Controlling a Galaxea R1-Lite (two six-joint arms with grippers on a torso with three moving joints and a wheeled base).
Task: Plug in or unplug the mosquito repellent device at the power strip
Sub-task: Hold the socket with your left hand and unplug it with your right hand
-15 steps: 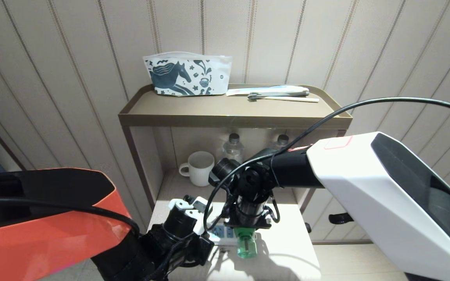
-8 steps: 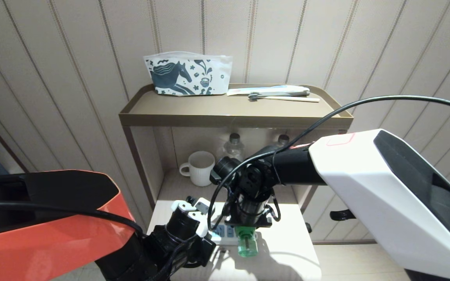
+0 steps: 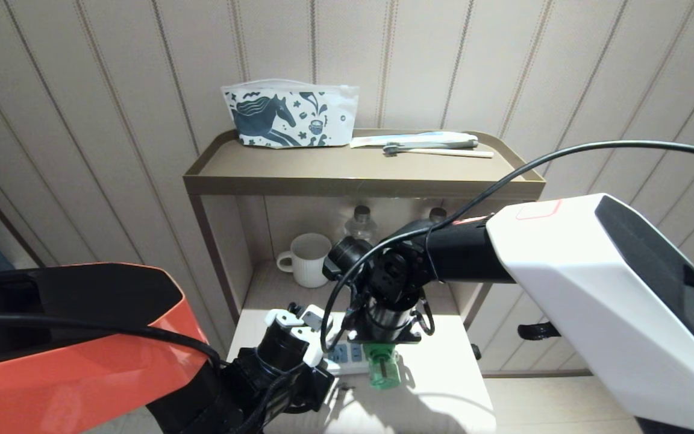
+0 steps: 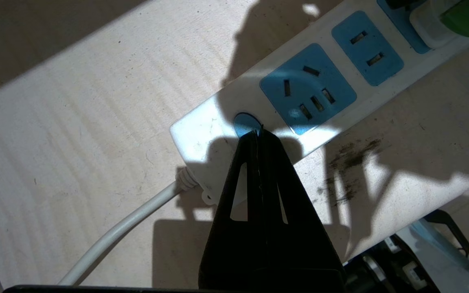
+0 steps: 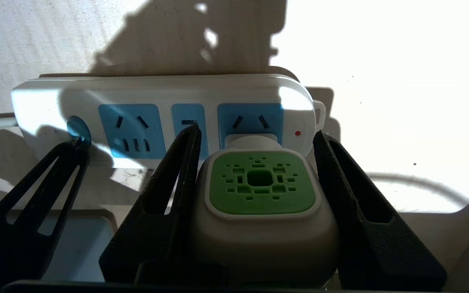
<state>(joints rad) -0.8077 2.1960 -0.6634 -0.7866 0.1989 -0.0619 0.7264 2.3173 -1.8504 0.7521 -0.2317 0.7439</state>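
Observation:
The mosquito repellent device (image 5: 261, 183), a white head with a green vented centre, sits between the fingers of my right gripper (image 5: 257, 131), which is shut on its sides. Its plug meets the end socket of the power strip (image 5: 157, 91), beside a small red light (image 5: 297, 133). From the head view the green bottle (image 3: 384, 371) hangs out below my right wrist, in front of the power strip (image 3: 347, 355). My left gripper (image 4: 257, 132) is shut. Its tips rest at the round blue button (image 4: 244, 122) on the cord end of the power strip (image 4: 202, 130).
The strip lies on a pale tabletop (image 3: 437, 398) in front of a brown shelf unit (image 3: 353, 184). A white mug (image 3: 308, 259) and two water bottles (image 3: 360, 226) stand on the lower shelf. A horse-print pouch (image 3: 290, 117) and a toothbrush (image 3: 425, 144) lie on top.
My right wrist has tipped slightly with the device still in its grip. The left gripper stays at the strip's button end.

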